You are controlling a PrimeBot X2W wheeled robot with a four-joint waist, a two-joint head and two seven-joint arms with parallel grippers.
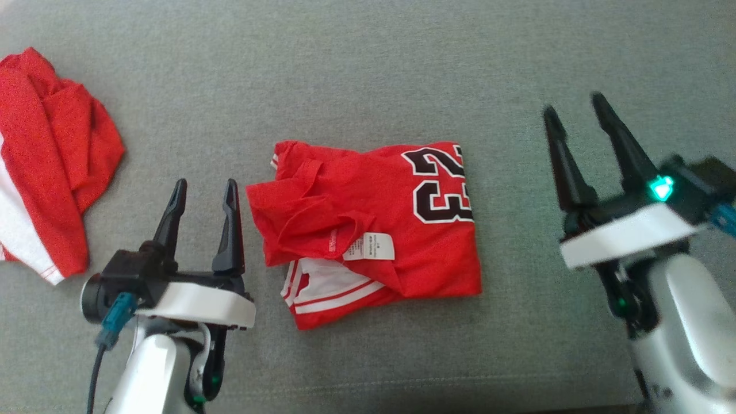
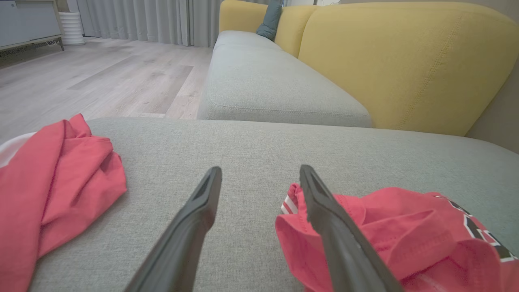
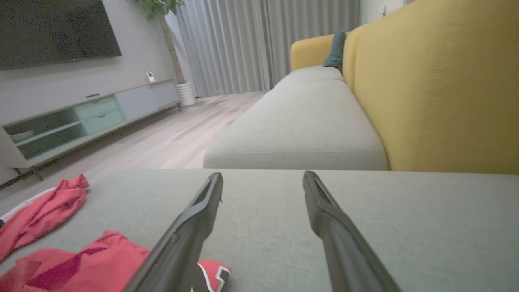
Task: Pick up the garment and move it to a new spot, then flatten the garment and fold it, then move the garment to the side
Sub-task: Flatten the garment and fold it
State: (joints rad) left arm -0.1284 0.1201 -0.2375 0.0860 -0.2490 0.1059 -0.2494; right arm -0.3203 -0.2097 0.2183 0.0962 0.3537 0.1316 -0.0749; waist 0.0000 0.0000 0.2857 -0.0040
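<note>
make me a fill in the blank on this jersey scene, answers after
1. The black number on the jersey is ____.
2. The left gripper and right gripper both have their fingers ____.
3. The other red garment lies on the robot's ____ side of the jersey.
4. The sofa back is coloured ____.
Missing words: 23; open; left; yellow.
</note>
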